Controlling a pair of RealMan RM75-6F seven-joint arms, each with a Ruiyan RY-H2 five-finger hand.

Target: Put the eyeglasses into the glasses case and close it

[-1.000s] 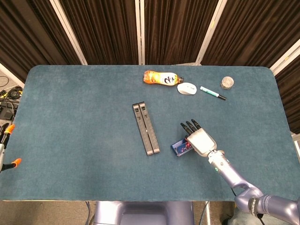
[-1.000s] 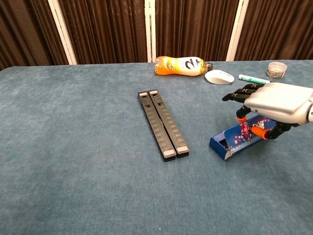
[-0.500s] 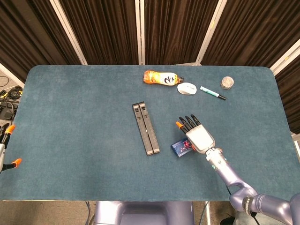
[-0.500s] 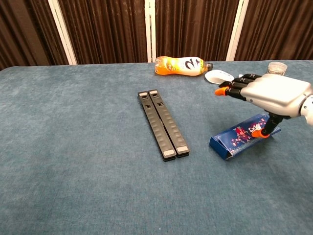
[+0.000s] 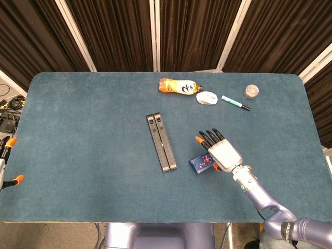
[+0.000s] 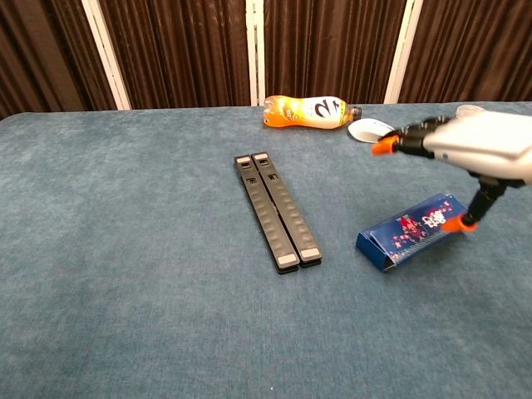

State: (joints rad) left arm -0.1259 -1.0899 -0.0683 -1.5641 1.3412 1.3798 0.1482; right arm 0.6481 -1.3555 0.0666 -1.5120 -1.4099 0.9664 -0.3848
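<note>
The blue patterned glasses case (image 6: 410, 232) lies on the teal table, right of centre, with its lid down; in the head view the case (image 5: 200, 163) is half covered by my hand. My right hand (image 6: 482, 150) hovers over its right end with the fingers stretched out flat and apart. The orange thumb tip (image 6: 460, 223) reaches down to the case's right end, and whether it touches is unclear. From above, the right hand (image 5: 223, 154) points toward the far edge. No eyeglasses show in either view. Two orange-tipped parts (image 5: 9, 142) at the left edge may be my left hand.
A pair of long black bars (image 6: 276, 209) lies side by side left of the case. Along the far edge are an orange bottle (image 6: 309, 110) on its side, a white mouse (image 6: 371, 130), a black-capped green pen (image 5: 235, 102) and a small clear jar (image 5: 251, 91).
The case's lid went from raised to down. My right hand's fingers straightened from a curl over the case, and the hand rose above it.
</note>
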